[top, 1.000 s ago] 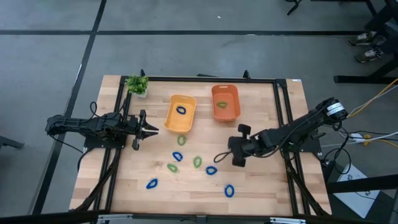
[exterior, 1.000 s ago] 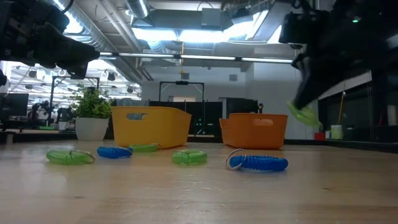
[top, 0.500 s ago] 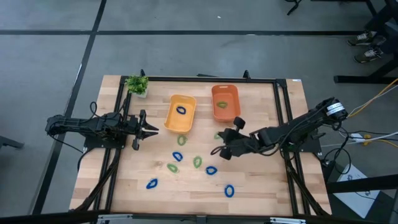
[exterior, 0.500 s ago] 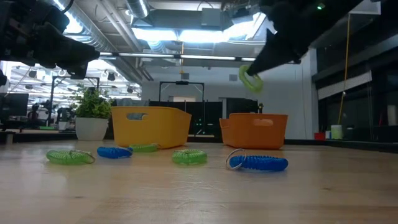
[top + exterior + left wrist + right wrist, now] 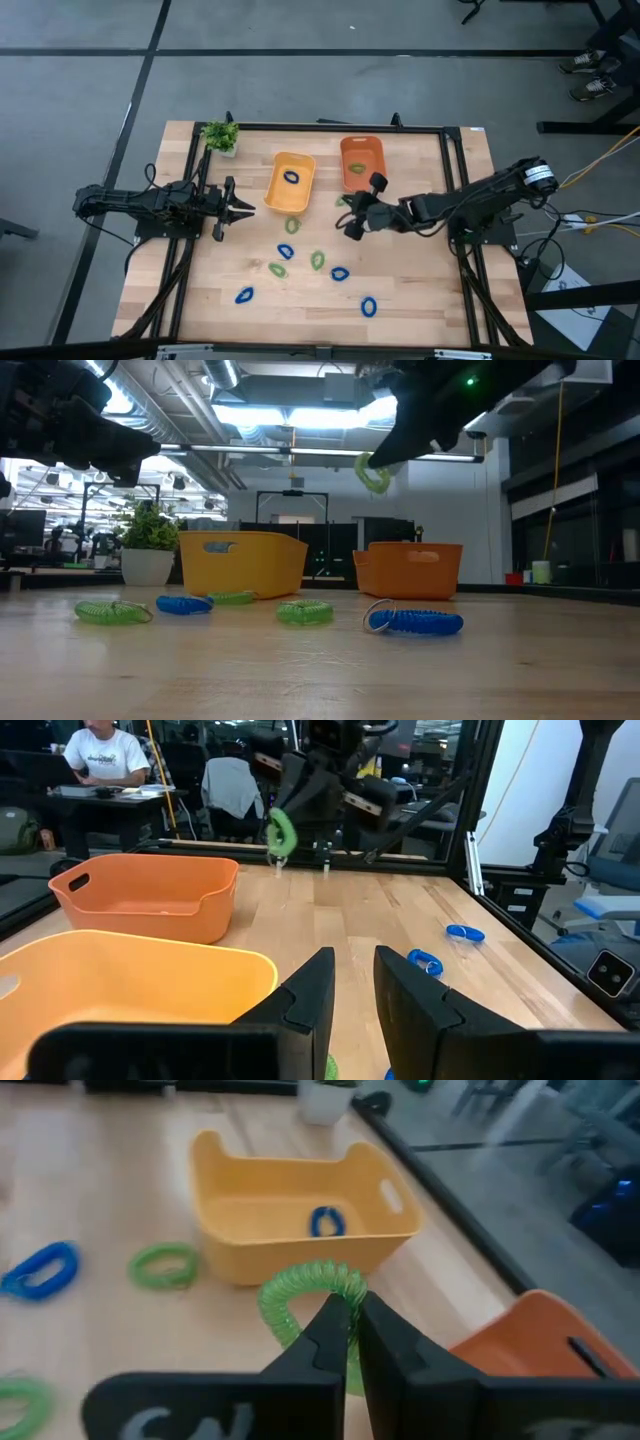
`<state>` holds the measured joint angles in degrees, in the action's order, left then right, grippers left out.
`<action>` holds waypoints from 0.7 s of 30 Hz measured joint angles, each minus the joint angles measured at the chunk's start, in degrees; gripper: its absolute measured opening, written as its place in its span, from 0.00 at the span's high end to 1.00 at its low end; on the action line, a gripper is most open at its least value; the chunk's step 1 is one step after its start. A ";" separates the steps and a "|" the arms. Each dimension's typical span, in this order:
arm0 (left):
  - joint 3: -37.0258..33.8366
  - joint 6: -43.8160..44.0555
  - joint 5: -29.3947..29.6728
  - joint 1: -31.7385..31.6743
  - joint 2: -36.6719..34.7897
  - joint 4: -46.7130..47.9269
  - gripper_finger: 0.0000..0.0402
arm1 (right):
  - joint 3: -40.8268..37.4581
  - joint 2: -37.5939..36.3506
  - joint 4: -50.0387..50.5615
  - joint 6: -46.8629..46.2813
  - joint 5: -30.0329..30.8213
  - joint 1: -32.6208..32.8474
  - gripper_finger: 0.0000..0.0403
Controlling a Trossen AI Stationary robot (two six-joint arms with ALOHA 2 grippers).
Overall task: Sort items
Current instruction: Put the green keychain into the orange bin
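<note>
With the right claw (image 5: pixel 347 222) pinched tight on a green coiled plastic ring (image 5: pixel 374 472) held above the desk (image 5: pixel 420 290), carry it fully over the darker orange plastic bin (image 5: pixel 362 163) before releasing.

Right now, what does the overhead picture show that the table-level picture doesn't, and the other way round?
Only the overhead view shows the blue ring inside the yellow bin and the green ring inside the orange bin. Only the table-level view shows that the carried green ring hangs well above the bins, and the room behind. Both show the right pincer, shut on that ring, the plant, and loose rings on the table.
</note>
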<state>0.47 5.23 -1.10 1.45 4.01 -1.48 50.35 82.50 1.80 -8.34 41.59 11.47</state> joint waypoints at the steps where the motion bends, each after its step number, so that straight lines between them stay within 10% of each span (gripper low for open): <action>1: 0.00 0.01 0.01 0.00 0.00 0.00 0.82 | 0.00 0.00 -0.36 0.07 0.72 -0.55 0.96; 21: 0.00 0.00 0.00 0.00 0.00 0.00 0.83 | 0.00 0.02 -0.67 12.27 12.48 -12.20 0.96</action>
<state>0.47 5.23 -1.10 1.45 4.01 -1.48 50.35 82.52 1.14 3.93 54.07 -0.73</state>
